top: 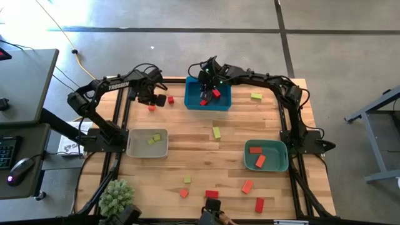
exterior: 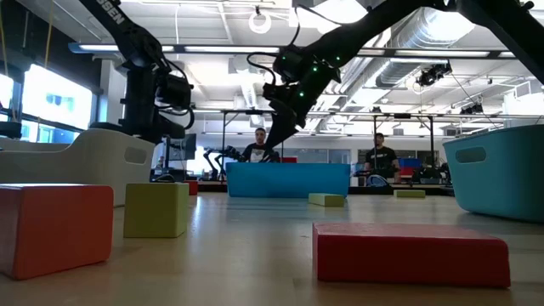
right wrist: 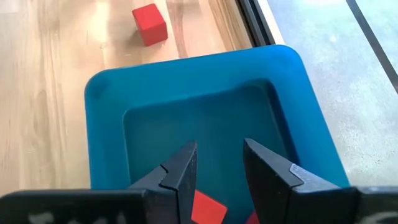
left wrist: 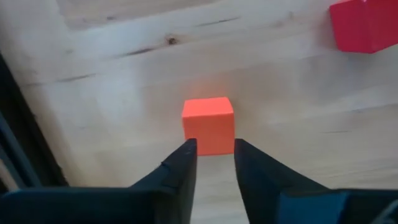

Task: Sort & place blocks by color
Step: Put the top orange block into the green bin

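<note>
Sorting partly done: each tray holds some blocks, about ten still loose on the table [top: 206,147]; left gripper [left wrist: 214,154] open over an orange block [left wrist: 208,124], right gripper [right wrist: 219,163] open above the blue tray [right wrist: 106,124]

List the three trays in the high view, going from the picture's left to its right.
Beige tray → blue tray → teal tray.
</note>
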